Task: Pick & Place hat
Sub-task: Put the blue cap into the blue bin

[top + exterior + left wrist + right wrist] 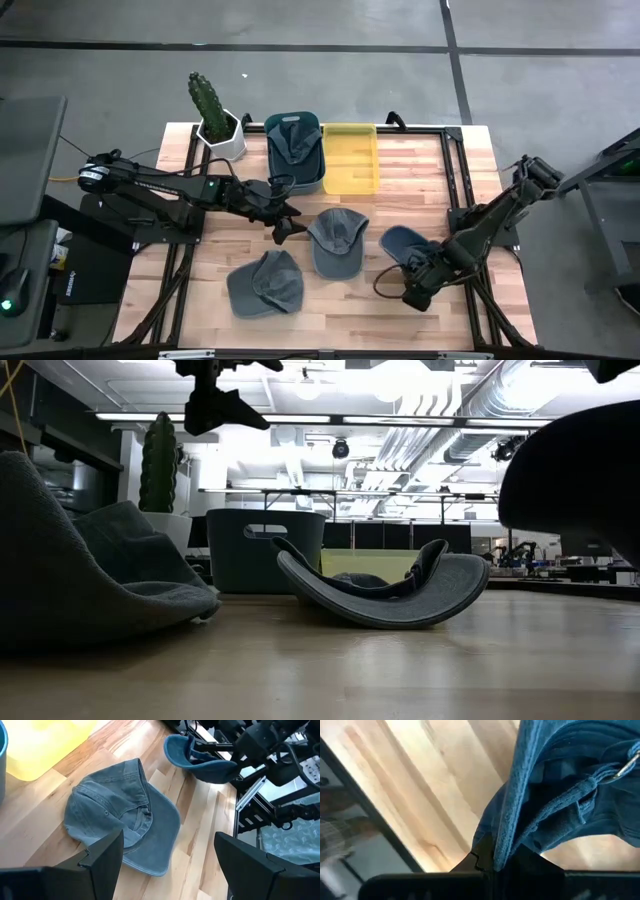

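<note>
Several caps are in view. A blue cap point(403, 243) near the table's right side is held by my right gripper point(408, 282), which is shut on it. A grey-blue cap point(337, 241) lies at the table's middle, and my left gripper point(286, 226) hovers open just left of it, touching nothing. In the left wrist view this cap point(120, 815) lies ahead of the open gripper point(169, 840). A grey cap point(265, 283) rests near the front edge. Another cap point(293, 140) lies in a dark teal bin point(316, 178). My right gripper pinches the blue cap's edge point(506, 827) between its two shut fingers; the cap's inside and its strap buckle point(625, 767) face the wrist camera. The fingers point nearly straight down, on an arm reaching in from the table's right side. The cap point(200, 759) sits tilted and seems raised off the wood.
A yellow bin point(350, 185) stands beside the teal one at the far edge, and a cactus in a white pot point(216, 120) stands at the far left corner. Bare wood point(340, 305) lies between the caps near the front. Black frame rails run along the table's sides.
</note>
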You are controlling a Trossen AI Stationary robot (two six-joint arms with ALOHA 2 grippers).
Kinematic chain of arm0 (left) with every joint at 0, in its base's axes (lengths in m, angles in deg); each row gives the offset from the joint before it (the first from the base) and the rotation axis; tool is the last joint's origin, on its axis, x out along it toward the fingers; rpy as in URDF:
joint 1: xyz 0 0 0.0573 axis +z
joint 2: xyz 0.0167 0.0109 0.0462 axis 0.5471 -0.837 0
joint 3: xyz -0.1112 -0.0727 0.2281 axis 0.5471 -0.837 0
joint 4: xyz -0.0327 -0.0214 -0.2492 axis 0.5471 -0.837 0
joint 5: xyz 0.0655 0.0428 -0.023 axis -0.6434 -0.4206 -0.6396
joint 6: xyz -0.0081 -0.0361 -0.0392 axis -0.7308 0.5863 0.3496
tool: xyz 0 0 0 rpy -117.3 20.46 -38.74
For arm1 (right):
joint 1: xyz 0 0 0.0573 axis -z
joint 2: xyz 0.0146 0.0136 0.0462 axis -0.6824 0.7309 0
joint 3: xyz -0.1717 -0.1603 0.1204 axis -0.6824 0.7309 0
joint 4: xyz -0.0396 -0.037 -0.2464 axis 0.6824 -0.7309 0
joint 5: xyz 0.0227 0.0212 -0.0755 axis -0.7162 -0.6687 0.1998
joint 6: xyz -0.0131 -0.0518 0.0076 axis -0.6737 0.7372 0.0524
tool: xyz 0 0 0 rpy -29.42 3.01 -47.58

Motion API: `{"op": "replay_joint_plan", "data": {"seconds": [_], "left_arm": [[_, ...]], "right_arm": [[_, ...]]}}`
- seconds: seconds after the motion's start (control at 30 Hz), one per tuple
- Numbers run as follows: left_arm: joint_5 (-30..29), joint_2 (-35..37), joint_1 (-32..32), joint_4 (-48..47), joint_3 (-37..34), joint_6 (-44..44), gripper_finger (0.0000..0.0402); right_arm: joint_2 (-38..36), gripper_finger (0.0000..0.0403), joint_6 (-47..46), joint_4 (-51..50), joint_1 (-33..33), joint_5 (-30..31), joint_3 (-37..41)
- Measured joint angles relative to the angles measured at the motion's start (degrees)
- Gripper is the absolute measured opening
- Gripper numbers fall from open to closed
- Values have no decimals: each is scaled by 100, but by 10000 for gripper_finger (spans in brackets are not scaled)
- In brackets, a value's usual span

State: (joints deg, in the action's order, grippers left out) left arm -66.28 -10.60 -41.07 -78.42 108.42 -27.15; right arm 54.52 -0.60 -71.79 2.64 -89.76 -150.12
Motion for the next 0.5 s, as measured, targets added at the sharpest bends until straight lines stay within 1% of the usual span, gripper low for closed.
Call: {"op": "replay_joint_plan", "data": {"seconds": [0.17,0.4,0.5], "left_arm": [[-52,0,0,0,0,234,287],[-61,0,0,2,0,620,287],[-36,0,0,1,0,800,287]], "right_arm": [[-236,12,496,-279,72,210,0],[-523,12,1326,-606,305,706,-24],[-529,12,1825,-1092,413,1050,-346]]}}
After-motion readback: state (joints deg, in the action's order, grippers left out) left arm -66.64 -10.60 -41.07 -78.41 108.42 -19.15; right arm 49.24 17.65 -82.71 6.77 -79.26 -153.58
